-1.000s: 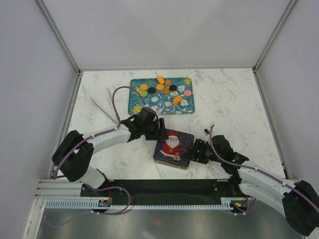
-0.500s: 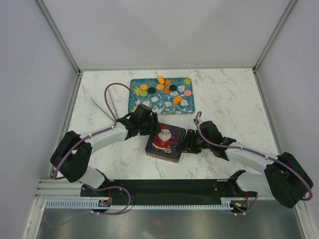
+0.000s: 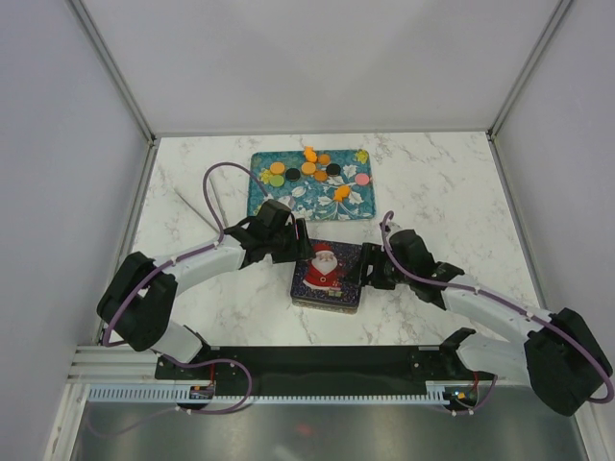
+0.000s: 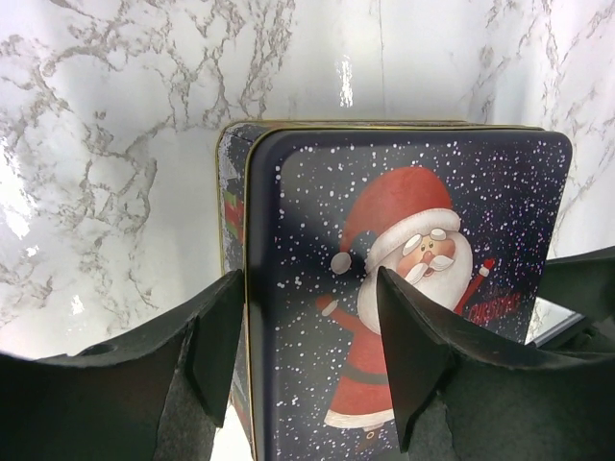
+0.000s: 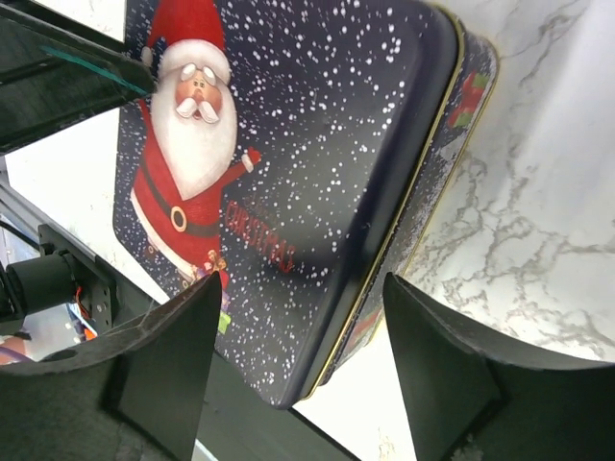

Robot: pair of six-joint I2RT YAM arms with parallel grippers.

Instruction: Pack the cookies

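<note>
The tin [image 3: 328, 275] is seen lying flat on the table [image 3: 452, 192], its Santa lid [image 4: 404, 288] seated on it, just nearer the arm bases than the tray [image 3: 361, 209]. The cookies [image 3: 309, 169] are spread on the far half of the tray, well apart from the tin.

The left gripper [image 3: 306, 249] is placed at the tin's far-left corner and the right gripper [image 3: 362, 268] at the tin's right edge. In both wrist views the fingers are spread wide, with the lid's rim lying between them; nothing is clamped by either. Whether any fingertip is touching the tin cannot be told.

With the lid on and cookies on the tray, the scene would fit a tin yet to be opened for filling, or one closed again with some cookies left out.

Several risks are judged from this pose. The tin is smooth metal on polished marble, so a push from one side alone would likely slide or turn it, toward the tray or toward the near edge. If the rim is pinched at a corner only, the lid may be cocked and jammed. If the lid is lifted while the base is not held, the base may be dragged up and dropped. The cookies could be scattered should the tin be shoved into the tray.
</note>
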